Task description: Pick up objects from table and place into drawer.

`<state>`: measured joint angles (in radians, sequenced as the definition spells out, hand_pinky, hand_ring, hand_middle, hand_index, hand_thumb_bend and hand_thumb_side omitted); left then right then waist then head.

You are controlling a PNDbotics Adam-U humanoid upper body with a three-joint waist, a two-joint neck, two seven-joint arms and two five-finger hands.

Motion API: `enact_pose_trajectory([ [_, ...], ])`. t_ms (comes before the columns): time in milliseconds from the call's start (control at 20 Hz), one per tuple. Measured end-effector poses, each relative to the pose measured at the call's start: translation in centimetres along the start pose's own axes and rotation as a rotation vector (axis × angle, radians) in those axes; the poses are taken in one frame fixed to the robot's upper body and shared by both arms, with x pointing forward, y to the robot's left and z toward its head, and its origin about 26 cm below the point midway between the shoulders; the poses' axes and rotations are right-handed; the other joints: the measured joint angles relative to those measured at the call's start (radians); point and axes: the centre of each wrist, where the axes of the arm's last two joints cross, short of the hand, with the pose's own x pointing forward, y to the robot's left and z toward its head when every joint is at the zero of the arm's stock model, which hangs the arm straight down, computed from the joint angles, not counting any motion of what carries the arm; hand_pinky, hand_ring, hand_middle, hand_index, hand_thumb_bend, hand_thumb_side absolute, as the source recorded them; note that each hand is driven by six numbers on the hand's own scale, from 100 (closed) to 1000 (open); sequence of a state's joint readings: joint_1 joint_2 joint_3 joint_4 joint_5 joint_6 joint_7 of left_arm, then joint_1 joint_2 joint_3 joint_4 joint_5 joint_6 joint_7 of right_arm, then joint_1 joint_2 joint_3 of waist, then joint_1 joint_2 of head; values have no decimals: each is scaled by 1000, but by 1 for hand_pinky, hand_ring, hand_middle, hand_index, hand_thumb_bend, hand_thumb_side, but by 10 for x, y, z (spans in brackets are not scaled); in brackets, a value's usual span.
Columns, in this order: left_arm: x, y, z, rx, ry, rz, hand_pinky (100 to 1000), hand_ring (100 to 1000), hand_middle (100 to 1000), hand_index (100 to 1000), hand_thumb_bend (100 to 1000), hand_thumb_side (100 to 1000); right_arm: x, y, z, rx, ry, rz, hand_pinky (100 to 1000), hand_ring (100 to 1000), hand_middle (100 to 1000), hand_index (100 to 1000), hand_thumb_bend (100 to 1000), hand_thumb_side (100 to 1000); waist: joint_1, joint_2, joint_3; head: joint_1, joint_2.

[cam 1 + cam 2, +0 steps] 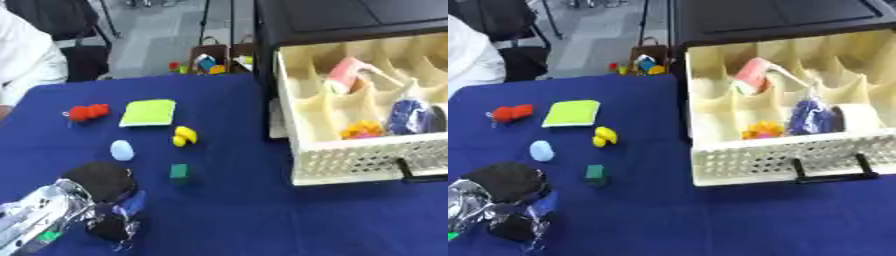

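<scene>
Drawer [785, 160] of cream plastic stood pulled out from a black cabinet [772, 20] at the table's right edge, its front a perforated lattice with a black bar handle [827, 170]. Curved dividers split it into compartments. A pink-and-white cylinder [347, 75] lay tilted in a rear one; an orange-yellow spiky item [763, 129], a crinkled blue bag [811, 116] and a pale roll [855, 117] sat along the front row.

On the blue cloth of the table [245, 210], well left of the drawer, lay the loose objects: a red lumpy toy [87, 112] near the left edge, a flat lime-green square pad [149, 112] beside it, a yellow duck-like figure [184, 135], a smooth pale-blue egg shape [122, 150] and a small green cube [178, 171].

Left hand [109, 200] showed at the table's near left corner, black with a silvery wrist, with a blue object at its fingers; I could not tell whether its fingers were curled or straight. No right hand appeared.
</scene>
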<state>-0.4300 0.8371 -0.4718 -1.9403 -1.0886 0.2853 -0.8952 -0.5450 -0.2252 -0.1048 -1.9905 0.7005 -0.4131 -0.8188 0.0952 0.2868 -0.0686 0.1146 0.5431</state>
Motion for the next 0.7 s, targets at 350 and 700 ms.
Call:
enact_pose_trajectory([
  [350, -6, 12, 11, 57, 2, 37, 367, 482, 456, 575, 100, 624, 0, 0, 0, 0, 1, 1, 590, 631, 605, 766, 100, 1000, 2, -10, 2, -5, 0],
  [700, -21, 27, 18, 167, 14, 97, 355, 473, 444, 561, 100, 626, 0, -1, 2, 3, 4, 4, 591, 630, 605, 766, 100, 1000, 5, -18, 3, -8, 2],
])
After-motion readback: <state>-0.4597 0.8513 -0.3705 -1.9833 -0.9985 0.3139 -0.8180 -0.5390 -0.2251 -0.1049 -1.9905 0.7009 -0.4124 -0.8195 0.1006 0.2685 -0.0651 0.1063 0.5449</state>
